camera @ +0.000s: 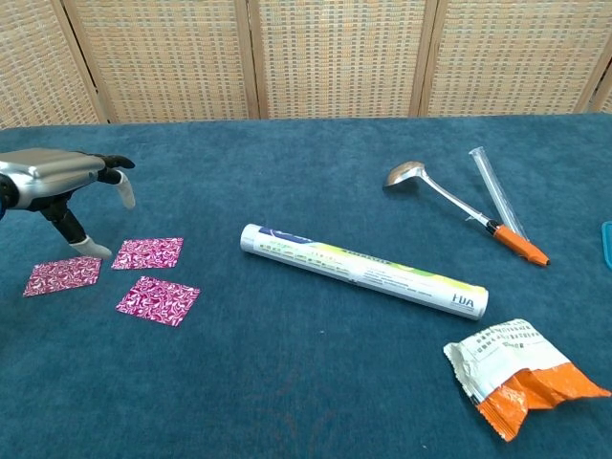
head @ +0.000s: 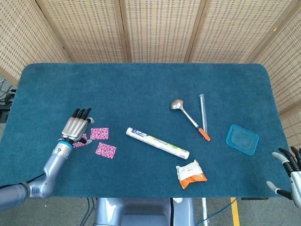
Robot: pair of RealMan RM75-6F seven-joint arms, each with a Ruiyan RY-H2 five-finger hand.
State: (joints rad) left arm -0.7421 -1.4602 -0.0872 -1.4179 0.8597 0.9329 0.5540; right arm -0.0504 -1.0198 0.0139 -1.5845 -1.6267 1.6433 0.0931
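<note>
Three pink patterned squares lie at the table's left: one (camera: 63,275) at the far left, one (camera: 148,253) beside it and one (camera: 159,299) nearer the front. My left hand (head: 76,126) (camera: 59,179) hovers flat over them with fingers spread and thumb pointing down, holding nothing. In the head view it covers most of the leftmost square (head: 79,141). My right hand (head: 290,168) hangs open off the table's front right corner, away from everything.
A white tube (head: 157,143) (camera: 362,269) lies mid-table. A spoon (head: 183,111) and a clear plastic tube lie to its right, a crumpled white and orange packet (head: 191,174) sits near the front edge, and a blue plastic lid (head: 242,139) lies at right.
</note>
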